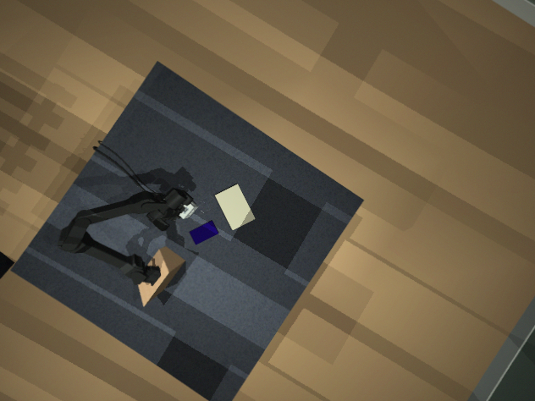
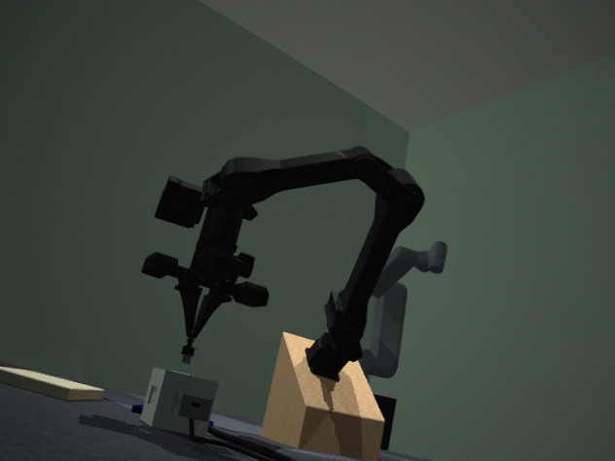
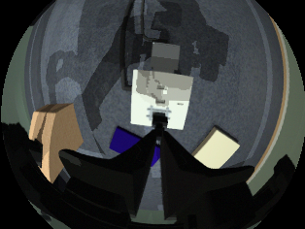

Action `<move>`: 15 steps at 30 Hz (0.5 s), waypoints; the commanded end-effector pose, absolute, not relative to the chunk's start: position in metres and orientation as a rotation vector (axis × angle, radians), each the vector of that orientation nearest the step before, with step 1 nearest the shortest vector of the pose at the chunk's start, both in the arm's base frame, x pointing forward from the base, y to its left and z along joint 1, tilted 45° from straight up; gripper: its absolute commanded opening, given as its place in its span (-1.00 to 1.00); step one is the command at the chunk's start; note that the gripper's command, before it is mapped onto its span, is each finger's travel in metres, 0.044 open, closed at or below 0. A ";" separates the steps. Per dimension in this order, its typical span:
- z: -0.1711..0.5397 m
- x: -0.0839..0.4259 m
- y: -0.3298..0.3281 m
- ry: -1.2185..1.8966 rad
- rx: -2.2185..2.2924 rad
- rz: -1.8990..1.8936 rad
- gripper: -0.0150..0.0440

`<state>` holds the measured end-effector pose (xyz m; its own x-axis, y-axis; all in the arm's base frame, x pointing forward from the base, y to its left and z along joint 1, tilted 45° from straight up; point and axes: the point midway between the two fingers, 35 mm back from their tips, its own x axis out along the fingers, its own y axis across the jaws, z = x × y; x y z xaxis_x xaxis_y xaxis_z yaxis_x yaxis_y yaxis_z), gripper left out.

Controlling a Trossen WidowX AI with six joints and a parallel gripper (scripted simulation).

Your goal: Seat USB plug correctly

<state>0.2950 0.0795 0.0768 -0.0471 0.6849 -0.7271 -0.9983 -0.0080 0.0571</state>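
The power cube point(image 1: 189, 211) point(image 2: 163, 414) point(image 3: 142, 108) is a pale box standing on the dark surface. My gripper point(image 2: 191, 338) point(image 3: 159, 134) is shut on the black USB plug point(image 2: 187, 352) point(image 3: 159, 119), above the cube. The plug's metal tip point(image 2: 186, 359) points down, with a visible gap between it and the cube's top in the exterior view. The wrist view shows small dark slots in the cube's top, and the plug covers part of that top. Which way round the plug faces, I cannot tell.
A grey block point(image 2: 188, 410) point(image 3: 165, 49) sits on the cube's side, with black cables point(image 2: 238, 443) trailing away. A dark blue block point(image 1: 202, 233) point(image 3: 120, 140) and a cream slab point(image 1: 233, 206) point(image 2: 50, 383) point(image 3: 217, 147) lie nearby. The arm's base stands on a wooden wedge point(image 1: 174, 262) point(image 2: 282, 397) point(image 3: 67, 133).
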 end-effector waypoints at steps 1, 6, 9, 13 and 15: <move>0.076 0.295 0.080 0.687 -0.603 1.503 -0.49; 0.075 0.295 0.080 0.689 -0.606 1.503 -0.49; 0.075 0.295 0.080 0.689 -0.608 1.503 -0.49; 0.074 0.295 0.080 0.690 -0.611 1.503 -0.49; 0.074 0.295 0.080 0.691 -0.613 1.503 -0.49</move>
<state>0.2947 0.0802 0.0749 -0.0475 0.6781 -0.7334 -0.9985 -0.0114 0.0541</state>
